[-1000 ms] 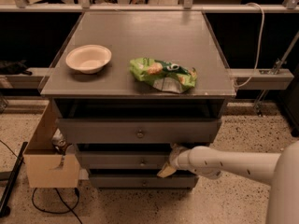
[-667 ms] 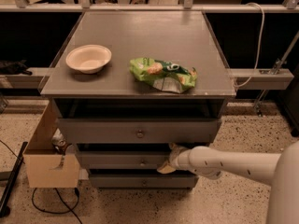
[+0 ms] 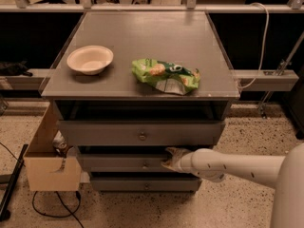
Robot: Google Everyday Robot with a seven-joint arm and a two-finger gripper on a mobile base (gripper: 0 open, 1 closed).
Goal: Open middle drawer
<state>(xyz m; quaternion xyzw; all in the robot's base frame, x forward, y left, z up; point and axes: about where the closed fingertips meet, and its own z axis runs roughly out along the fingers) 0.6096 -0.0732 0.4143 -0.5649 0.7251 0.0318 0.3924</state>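
Camera view: jaws at the middle drawer [image 3: 114, 163] front

The scene is lit dimly and warmly from above, and a soft sheen is spread across the grey bench [image 3: 152, 32], palest toward its far edge. Deep shadow is cast under the benchtop and between the drawer fronts. The gripper [image 3: 171, 159], set against the front of the middle drawer [image 3: 118, 163], is lit pale cream. The background is left nearly black beside the bench, but the floor behind it is lit.
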